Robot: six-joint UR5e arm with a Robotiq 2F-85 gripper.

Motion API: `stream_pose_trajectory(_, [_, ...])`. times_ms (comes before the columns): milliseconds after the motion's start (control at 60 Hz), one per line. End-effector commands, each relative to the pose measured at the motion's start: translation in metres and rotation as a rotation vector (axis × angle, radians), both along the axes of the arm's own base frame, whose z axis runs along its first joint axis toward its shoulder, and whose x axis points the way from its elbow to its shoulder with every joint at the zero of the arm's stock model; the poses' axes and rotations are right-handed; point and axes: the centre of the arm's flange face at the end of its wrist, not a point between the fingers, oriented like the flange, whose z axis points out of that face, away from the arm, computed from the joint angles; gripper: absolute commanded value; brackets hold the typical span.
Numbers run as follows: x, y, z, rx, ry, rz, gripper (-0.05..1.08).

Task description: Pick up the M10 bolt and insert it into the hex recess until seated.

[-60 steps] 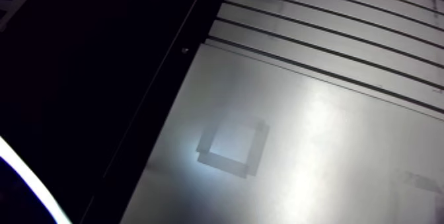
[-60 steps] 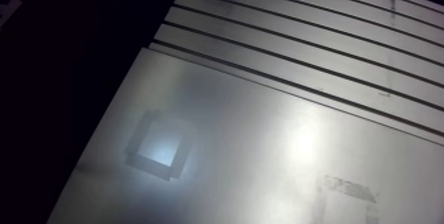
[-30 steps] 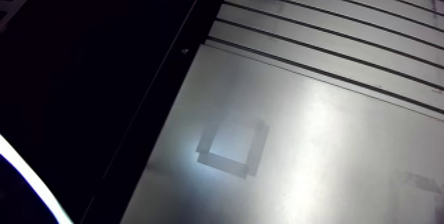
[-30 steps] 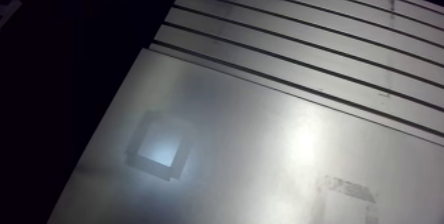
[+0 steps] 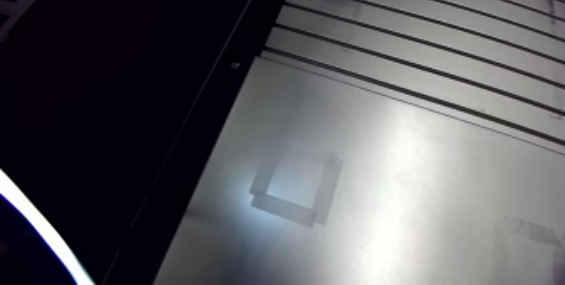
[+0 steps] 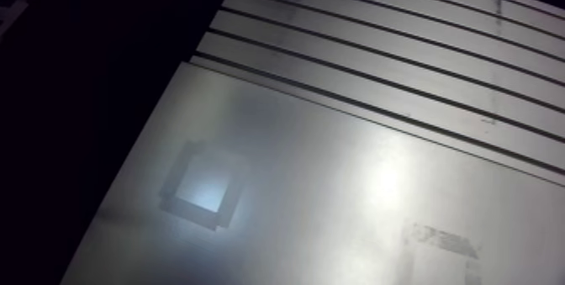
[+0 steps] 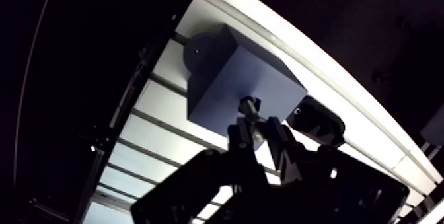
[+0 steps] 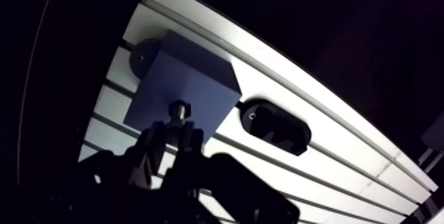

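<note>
Clamping the M10 bolt [image 7: 250,108] in its jaws, the gripper [image 7: 258,131] holds it shank-first just over the blue block [image 7: 228,74]; pickup looks done, insertion and seating remain.

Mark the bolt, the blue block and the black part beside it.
bolt [image 8: 178,110], wrist view, its exposed end.
blue block [image 8: 191,80], wrist view, its broad face.
black part [image 8: 276,128], wrist view, its middle.

Slotted tabletop [image 5: 437,49] gleaming, a smooth metal sheet [image 5: 395,179] lying flat on it, grey tape square [image 5: 294,189] marked out. Over on the slots, a blue block [image 7: 224,81], with a black oval piece [image 7: 316,122] just beside it.
</note>
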Motion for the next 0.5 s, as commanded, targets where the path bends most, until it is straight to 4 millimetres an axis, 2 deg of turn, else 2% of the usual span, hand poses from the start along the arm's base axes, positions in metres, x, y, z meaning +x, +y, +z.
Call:
stream_pose_trajectory(17, [-0.0015, -0.0006, 0.0016, -0.002, 0.003, 0.0, 1.05])
stream_pose_trajectory(500, [-0.002, -0.0031, 0.0085, -0.002, 0.009, 0.005, 1.05])
